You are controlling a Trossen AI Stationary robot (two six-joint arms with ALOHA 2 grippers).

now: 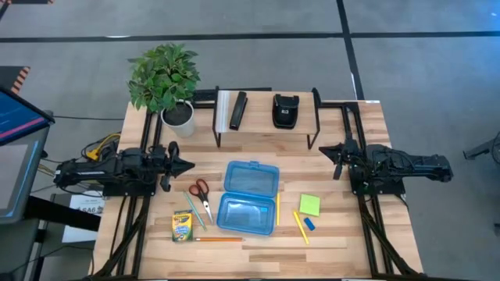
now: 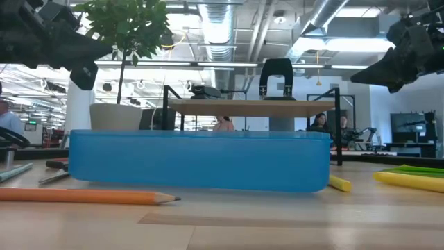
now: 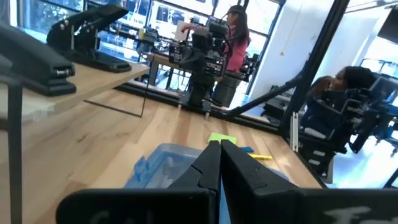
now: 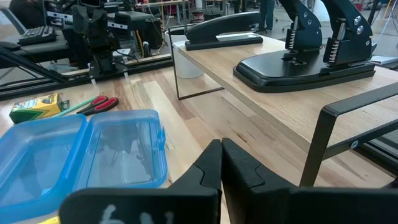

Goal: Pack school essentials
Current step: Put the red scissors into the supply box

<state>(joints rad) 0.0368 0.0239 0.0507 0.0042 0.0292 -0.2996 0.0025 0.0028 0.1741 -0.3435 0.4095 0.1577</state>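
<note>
Wooden table [image 1: 258, 152], both arms parked at its sides. Left gripper [image 1: 185, 165] by the plant pot [image 1: 179, 115], fingers pressed together, holding nothing. Right gripper [image 1: 330, 151] by the shelf's right leg, fingers likewise together, empty.

Raised shelf [image 1: 266, 131] at back carries a black stapler [image 1: 237, 110] and a black punch-like tool [image 1: 285, 111].

Blue plastic case [image 1: 248, 197] lies open at centre, both halves empty.

Left of case: crayon box [image 1: 182, 225], red-handled scissors [image 1: 201, 194]. Orange pencil [image 1: 219, 240] in front. Right of case: yellow markers [image 1: 301, 226], lime-green sticky-note pad [image 1: 309, 204], small blue eraser [image 1: 310, 224]. All outside the case.
</note>
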